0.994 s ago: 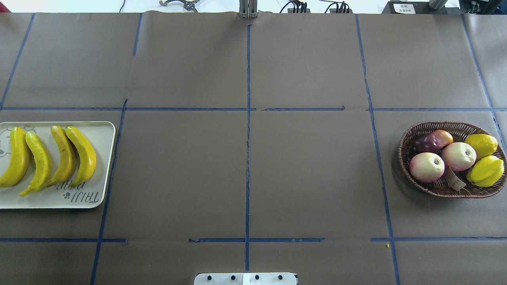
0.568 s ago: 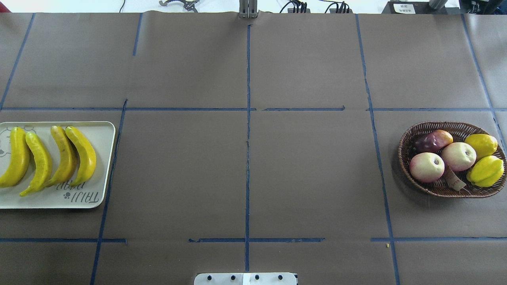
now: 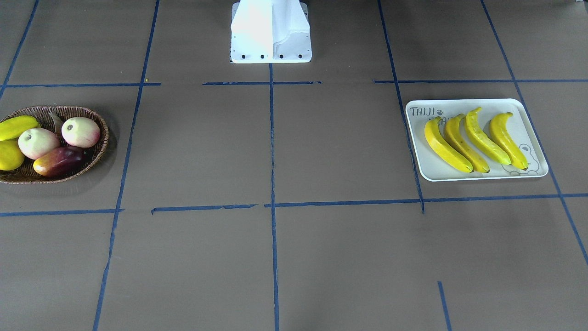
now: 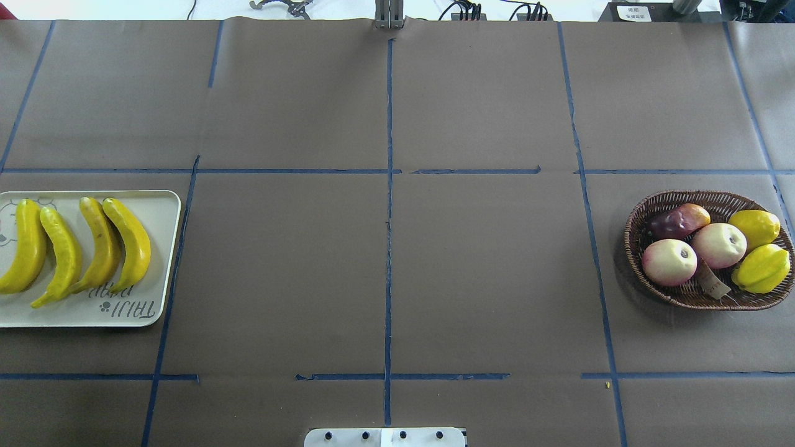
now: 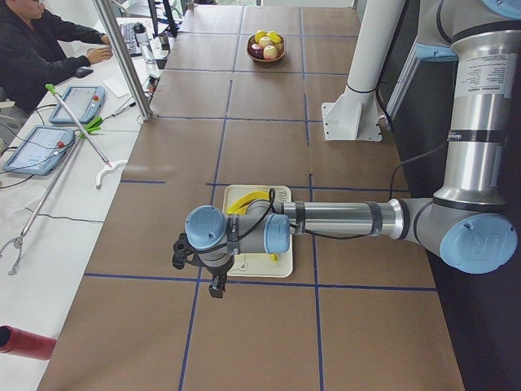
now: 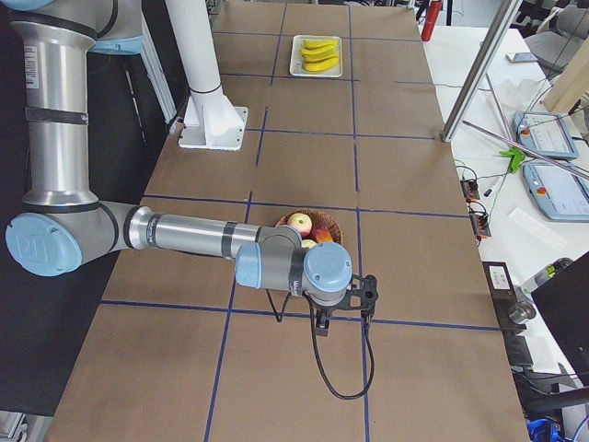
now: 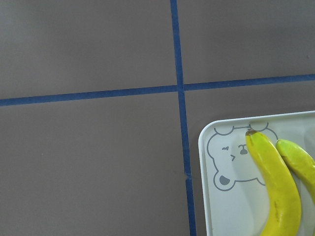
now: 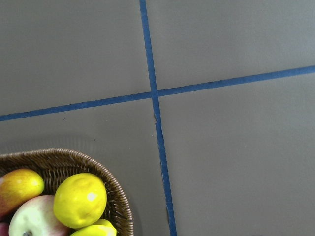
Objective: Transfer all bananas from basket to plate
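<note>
Several yellow bananas (image 4: 127, 245) lie side by side on the off-white plate (image 4: 158, 261) at the table's left end; they also show in the front view as bananas (image 3: 477, 138) on the plate (image 3: 432, 171). The wicker basket (image 4: 630, 242) stands at the right end and no banana shows in it. My left gripper (image 5: 199, 273) hovers beyond the plate's outer end, seen only in the exterior left view. My right gripper (image 6: 342, 308) hovers just past the basket (image 6: 324, 219), seen only in the exterior right view. I cannot tell whether either one is open or shut.
The basket holds two pink-and-cream fruits (image 4: 669, 262), a dark red mango (image 4: 677, 221) and yellow fruits (image 4: 761, 267). Blue tape lines cross the brown table cover. The robot's white base (image 3: 271, 32) stands at the near middle edge. A person sits at a side desk (image 5: 32, 49).
</note>
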{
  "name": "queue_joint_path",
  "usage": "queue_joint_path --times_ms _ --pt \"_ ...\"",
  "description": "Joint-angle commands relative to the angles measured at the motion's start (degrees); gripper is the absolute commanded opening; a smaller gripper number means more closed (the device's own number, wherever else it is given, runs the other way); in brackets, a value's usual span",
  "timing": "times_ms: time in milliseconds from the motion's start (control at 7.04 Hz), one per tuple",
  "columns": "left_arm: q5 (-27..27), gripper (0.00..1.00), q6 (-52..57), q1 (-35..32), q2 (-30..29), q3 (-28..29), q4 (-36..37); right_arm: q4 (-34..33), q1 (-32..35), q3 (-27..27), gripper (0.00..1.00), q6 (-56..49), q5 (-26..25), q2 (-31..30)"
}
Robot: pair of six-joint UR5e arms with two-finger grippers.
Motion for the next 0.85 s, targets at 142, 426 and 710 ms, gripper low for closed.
queue_joint_path --times_ms 142,426,710 --pt "-0.01 1.00 -0.08 0.09 -0.09 -0.25 -0.01 -2.81 -2.81 3.41 1.00 -0.14 -0.52 -1.37" --pt "-0.01 1.00 0.01 0.09 -0.17 -0.07 -0.01 -2.63 -3.00 3.32 1.00 -0.32 -0.52 -1.37" --pt "0.08 1.00 0.01 0.09 -0.17 -0.07 -0.01 -2.55 -3.00 3.14 1.00 -0.85 -0.52 -1.37"
